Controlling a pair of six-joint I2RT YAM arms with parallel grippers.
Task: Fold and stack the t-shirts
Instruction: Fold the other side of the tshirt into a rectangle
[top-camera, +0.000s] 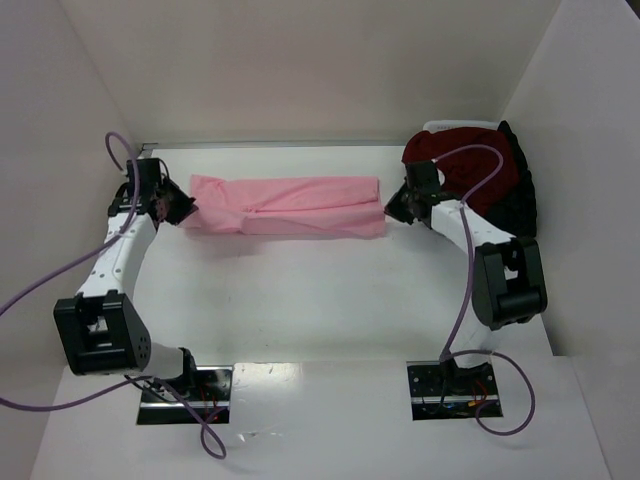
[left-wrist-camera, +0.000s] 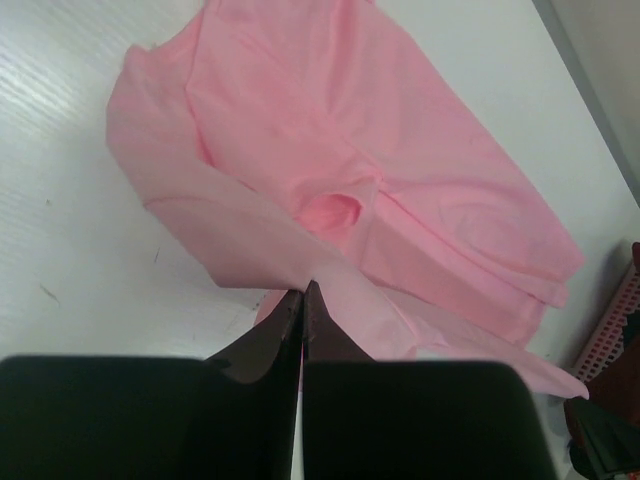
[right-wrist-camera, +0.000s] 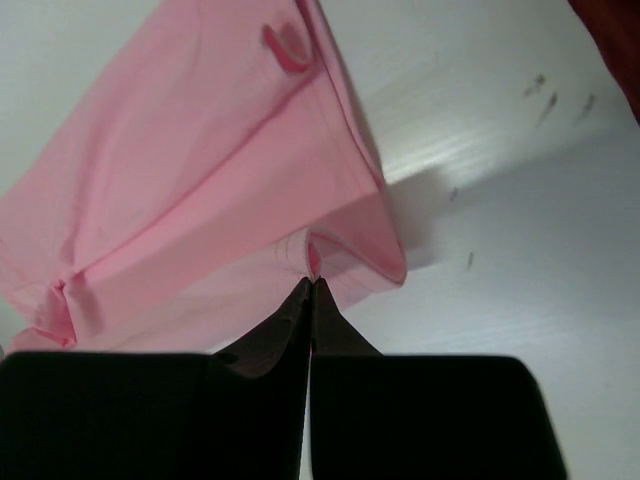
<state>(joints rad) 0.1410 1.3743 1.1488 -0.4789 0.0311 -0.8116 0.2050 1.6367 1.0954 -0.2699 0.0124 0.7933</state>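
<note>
The soft light pink cloth t-shirt (top-camera: 285, 205) lies as a long folded strip across the far middle of the white table (top-camera: 320, 310). The left claw (top-camera: 185, 208) pinches the strip's left end, and the right claw (top-camera: 395, 212) pinches its right end. This looks like the middle of the folding step. Next, both ends probably have to be let go, with the strip left laid out at full length. A dark red t-shirt (top-camera: 470, 165) and a black t-shirt (top-camera: 520, 200) sit bunched in the far right corner.

The pink t-shirt (top-camera: 290, 205), folded lengthwise into 1 long, wrinkled band, stretches from 9 o'clock to 3 o'clock just beyond centre. At 2 o'clock, a crumpled maroon t-shirt (top-camera: 450, 140) lies heaped beside a black t-shirt (top-camera: 522, 195).
</note>
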